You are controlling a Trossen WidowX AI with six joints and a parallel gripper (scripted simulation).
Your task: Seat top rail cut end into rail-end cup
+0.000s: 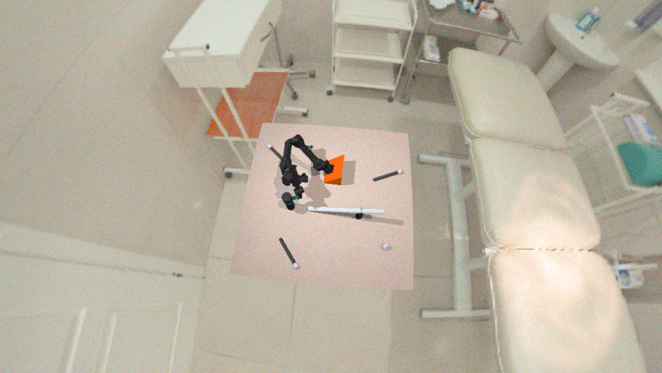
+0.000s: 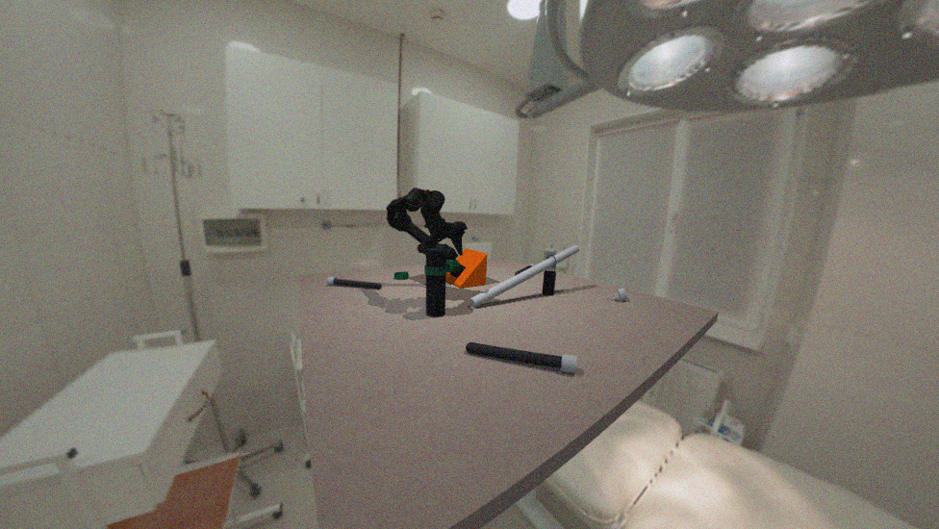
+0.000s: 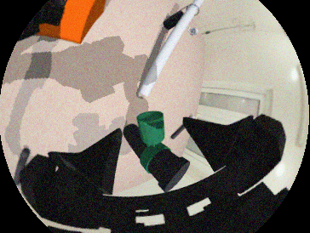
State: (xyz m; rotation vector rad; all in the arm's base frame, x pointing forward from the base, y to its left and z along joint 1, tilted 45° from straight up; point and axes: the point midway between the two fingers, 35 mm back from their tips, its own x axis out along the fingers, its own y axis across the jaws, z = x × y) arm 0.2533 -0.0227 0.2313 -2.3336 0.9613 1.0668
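The jaws stand apart, nothing between them — beyond them, the green cup (image 1: pixel 295 197) (image 2: pixel 453 266) (image 3: pixel 152 129) on the big post (image 1: pixel 287 201) (image 2: pixel 435 295) (image 3: pixel 170 167). The white rail (image 1: pixel 342 210) (image 2: pixel 525 275) (image 3: pixel 168 51) slopes down, its low end outside the cup — its raised end by the small post (image 1: pixel 359 216) (image 2: pixel 548 282) (image 3: pixel 174 19), toward the bench's (image 1: pixel 347 268) (image 2: pixel 407 393) (image 3: pixel 115 25) far edge in the exterior view.

loop cap (image 2: pixel 550 252) too small to make out, surgical lamp (image 2: pixel 755 52) cut off by the edge

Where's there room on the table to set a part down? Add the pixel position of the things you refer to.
In the top view, the widest patch lies between the lower-left black rod (image 1: pixel 287 252) (image 2: pixel 516 355) and small white fitting (image 1: pixel 385 245) (image 2: pixel 621 295), below the top rail (image 1: pixel 333 210) (image 2: pixel 519 280) (image 3: pixel 172 48). It's crowded around the big post (image 1: pixel 287 199) (image 2: pixel 435 295) (image 3: pixel 167 166), cup (image 1: pixel 295 197) (image 2: pixel 453 266) (image 3: pixel 152 131) and jaws.
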